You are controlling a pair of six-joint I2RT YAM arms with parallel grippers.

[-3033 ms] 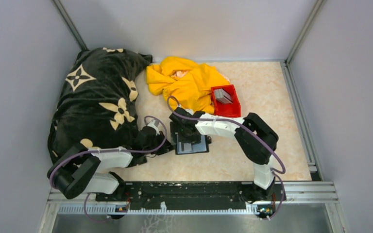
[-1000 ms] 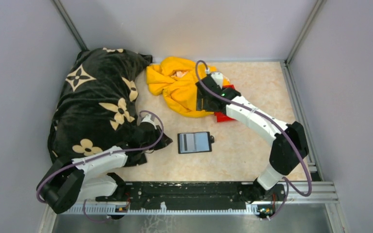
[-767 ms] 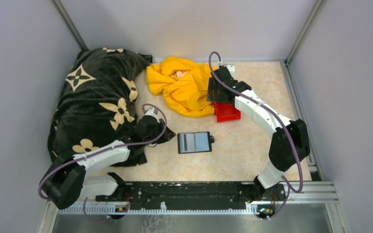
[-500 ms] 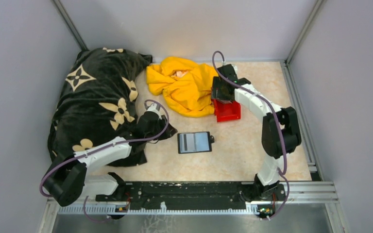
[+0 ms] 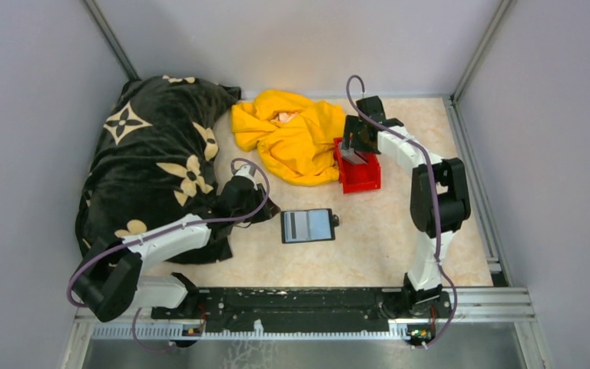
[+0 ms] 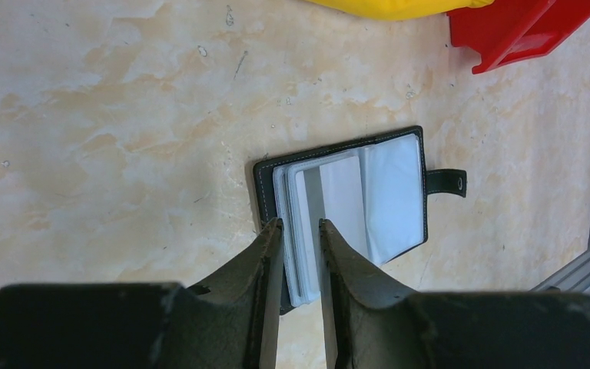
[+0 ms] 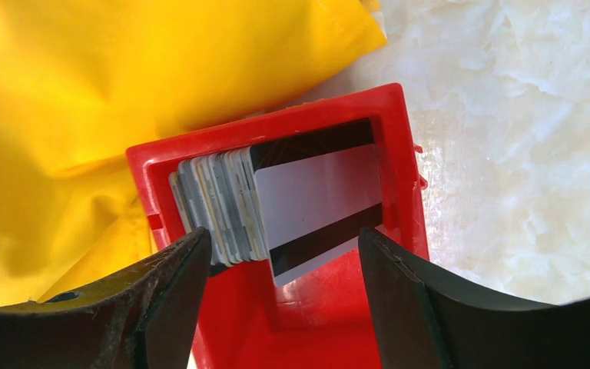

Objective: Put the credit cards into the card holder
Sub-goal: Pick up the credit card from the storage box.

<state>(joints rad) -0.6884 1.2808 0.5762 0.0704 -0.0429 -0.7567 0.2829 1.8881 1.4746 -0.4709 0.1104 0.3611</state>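
The credit cards (image 7: 307, 204) stand on edge as a grey stack inside a red bin (image 7: 276, 124); the front one shows dark stripes. My right gripper (image 7: 283, 238) hangs open just above them, one finger on each side of the stack, touching nothing. From above, the cards (image 5: 353, 153) sit under that right gripper (image 5: 356, 140). The card holder (image 5: 307, 225) lies open and flat mid-table, a striped card in its left half. My left gripper (image 6: 299, 224) hovers over the left edge of the card holder (image 6: 388, 192), its jaws a narrow gap apart and empty.
A yellow cloth (image 5: 296, 138) lies against the left side of the red bin (image 5: 361, 181). A black blanket with cream flowers (image 5: 154, 161) covers the left of the table, right behind my left gripper (image 5: 263, 211). Grey walls enclose three sides.
My right arm swung from over the card holder to above the red bin and rose a little. My left gripper lifted a little and its jaws parted slightly.
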